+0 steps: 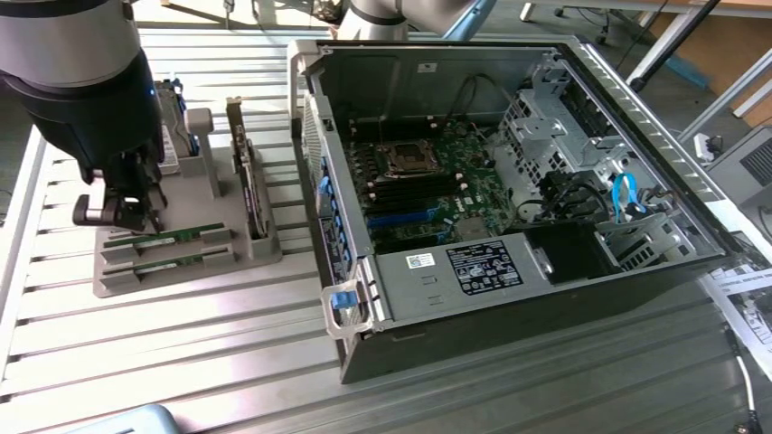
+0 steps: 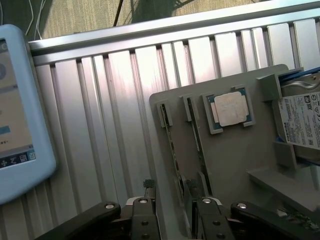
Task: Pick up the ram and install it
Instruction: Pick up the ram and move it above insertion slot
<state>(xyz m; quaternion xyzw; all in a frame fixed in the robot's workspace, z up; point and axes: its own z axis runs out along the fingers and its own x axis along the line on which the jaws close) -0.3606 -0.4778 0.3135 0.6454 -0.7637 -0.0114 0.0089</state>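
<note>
1. The holder (image 2: 235,165) sits on the slatted table (image 2: 100,125), between the table's railed edge and the open case (image 1: 422,72).
2. Bare slats lie between the holder and the tablet (image 2: 20,100), leaving free room on that side. On the case side an upright card (image 1: 248,181) stands at the holder's edge.
3. The ram (image 2: 173,150) stands on its thin edge in a holder slot. Its long axis runs along the slats, with one end toward the railed edge and the other toward the case.
4. A second stick (image 2: 196,145) lies parallel just beside it, toward the CPU (image 2: 231,108).
5. The fingers (image 2: 148,192) hang above the holder, spread wide and holding nothing, with the ram lined up between them.
</note>
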